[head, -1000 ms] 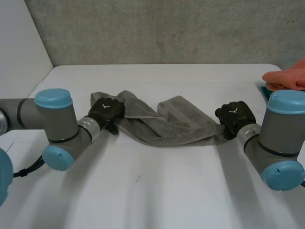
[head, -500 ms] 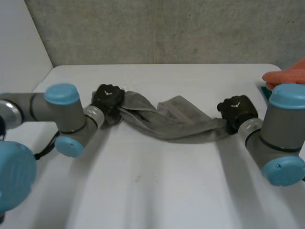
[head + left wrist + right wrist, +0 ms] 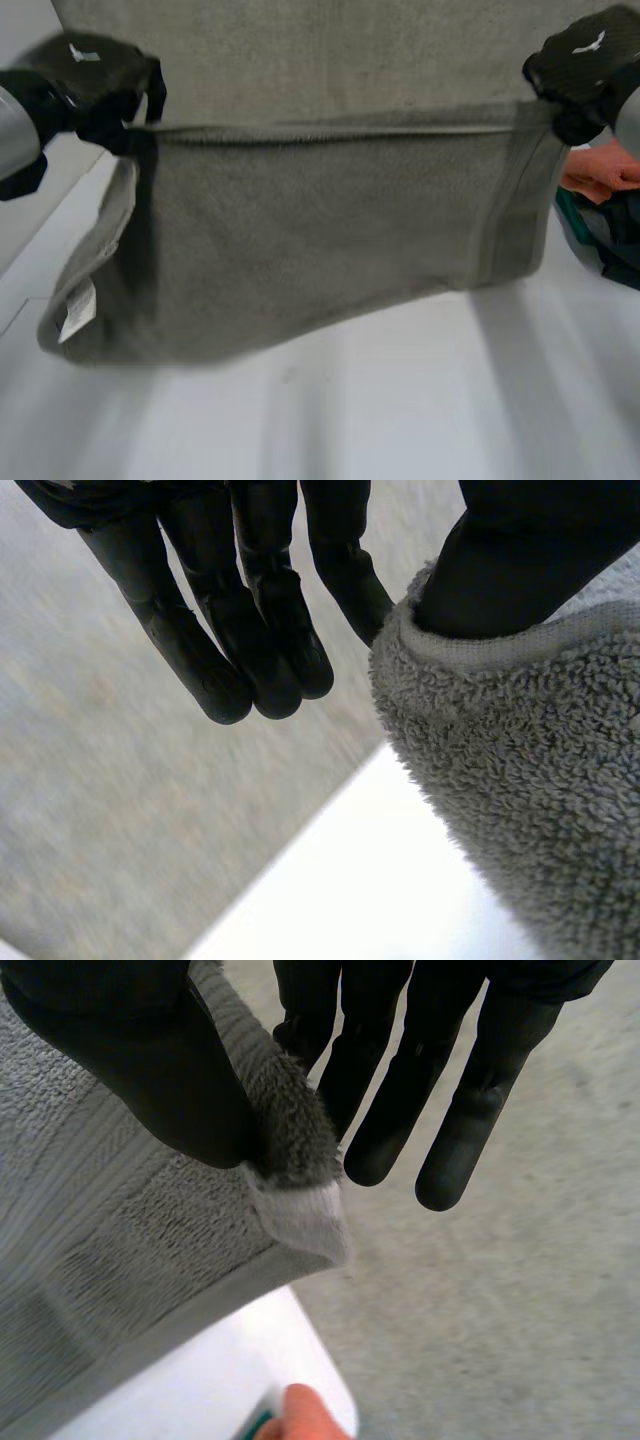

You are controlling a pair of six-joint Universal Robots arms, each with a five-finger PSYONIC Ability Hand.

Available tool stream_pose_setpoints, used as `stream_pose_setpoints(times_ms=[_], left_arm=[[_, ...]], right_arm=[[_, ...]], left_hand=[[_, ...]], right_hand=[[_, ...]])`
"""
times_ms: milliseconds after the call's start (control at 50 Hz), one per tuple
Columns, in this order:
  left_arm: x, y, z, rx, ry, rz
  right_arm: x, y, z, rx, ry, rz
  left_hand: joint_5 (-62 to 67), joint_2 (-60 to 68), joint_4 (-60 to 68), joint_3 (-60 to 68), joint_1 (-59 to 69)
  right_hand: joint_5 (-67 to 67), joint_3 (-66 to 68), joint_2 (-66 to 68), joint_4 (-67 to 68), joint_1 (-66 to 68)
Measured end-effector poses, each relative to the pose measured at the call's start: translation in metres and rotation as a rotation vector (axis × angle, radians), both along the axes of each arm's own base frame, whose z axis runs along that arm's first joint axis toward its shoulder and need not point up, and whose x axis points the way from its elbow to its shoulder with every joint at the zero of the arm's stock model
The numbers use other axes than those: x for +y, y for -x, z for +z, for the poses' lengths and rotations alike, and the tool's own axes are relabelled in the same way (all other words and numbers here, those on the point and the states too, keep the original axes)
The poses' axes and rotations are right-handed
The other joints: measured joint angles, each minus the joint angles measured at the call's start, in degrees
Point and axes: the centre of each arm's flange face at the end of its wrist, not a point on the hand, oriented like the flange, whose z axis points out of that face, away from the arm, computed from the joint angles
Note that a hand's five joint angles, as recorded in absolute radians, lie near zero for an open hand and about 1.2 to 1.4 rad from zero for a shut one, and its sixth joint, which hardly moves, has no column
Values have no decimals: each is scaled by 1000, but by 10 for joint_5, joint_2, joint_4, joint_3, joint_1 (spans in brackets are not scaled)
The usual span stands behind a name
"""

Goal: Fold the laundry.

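Towel [image 3: 320,230] hangs spread over the desk [image 3: 400,400] — my left hand [image 3: 85,75] and right hand [image 3: 580,65] pinch its top corners, seemingly thumb-to-finger.

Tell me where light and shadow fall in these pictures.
Head view: the towel casts a soft grey shadow on the table below it. Left wrist view: the table looks bright white, without glare. Right wrist view: the towel's pale hem corner catches the light.
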Motion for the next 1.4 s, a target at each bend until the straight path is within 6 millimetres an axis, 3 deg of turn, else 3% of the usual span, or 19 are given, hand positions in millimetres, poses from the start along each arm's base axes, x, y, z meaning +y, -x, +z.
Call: stream_pose_setpoints(times_ms=[120,180,220,300,340,400,480,580,680,800,860,900,920,940,960,1000,1060,1180,1400], left_arm=[[-41,6,-41,-93,-64,6],[-79,15,-64,-107,-9,8],[-97,20,-64,-89,58,11],[-120,26,-40,-4,228,29],[-130,26,-2,112,390,55],[-126,21,46,262,552,74],[-107,15,88,395,668,57],[-87,14,95,421,661,5],[-73,14,60,372,526,-27],[-71,5,-12,302,307,12],[-71,-3,-74,247,142,53],[-70,-6,-97,224,88,65],[-70,-9,-127,192,24,77],[-70,-10,-133,186,13,78],[-69,-12,-158,157,-33,82],[-69,-14,-182,129,-70,81],[-71,-19,-224,76,-121,69],[-76,-24,-251,37,-148,57],[-78,-38,-245,24,-135,111]], right_arm=[[-27,-11,-29,-1,-70,13],[-59,-24,-49,-58,-32,3],[-78,-30,-51,-109,36,-9],[-107,-37,-38,-215,216,-27],[-123,-40,-13,-313,399,-29],[-129,-40,21,-411,586,-12],[-122,-39,53,-478,713,33],[-111,-40,62,-484,704,83],[-100,-40,39,-445,563,108],[-86,-39,-24,-363,304,113],[-71,-37,-77,-296,111,126],[-65,-36,-97,-271,44,130],[-56,-33,-123,-236,-40,131],[-55,-32,-128,-230,-53,131],[-48,-29,-148,-199,-114,129],[-44,-28,-157,-185,-141,127],[-32,-18,-197,-114,-244,107],[-33,-6,-214,-97,-284,58],[-46,8,-205,-148,-265,-9]], left_hand=[[0,1,0,1,0],[0,1,0,1,0],[0,1,1,1,0],[0,1,2,1,0],[0,1,2,1,0],[0,1,2,1,0],[0,1,2,1,0],[11,1,2,1,0],[11,1,2,1,0],[11,1,2,2,0],[11,1,2,2,0],[11,2,2,2,0],[11,2,2,2,0],[11,2,2,2,0],[11,2,2,2,0],[11,2,2,2,0],[-18,-34,-34,-33,-31],[-293,-318,-316,-312,-315],[-372,-384,-389,-377,-365]], right_hand=[[0,0,0,0,0],[0,0,0,0,0],[0,1,0,0,0],[0,2,0,0,0],[0,2,0,0,0],[0,2,0,0,0],[1,2,0,0,0],[12,2,0,0,0],[12,2,0,0,0],[12,2,0,0,0],[12,2,0,0,0],[12,2,0,0,0],[12,2,0,0,0],[12,2,0,0,0],[12,2,0,0,0],[12,2,0,0,0],[12,2,0,0,0],[12,2,0,0,0],[12,2,0,0,0]])
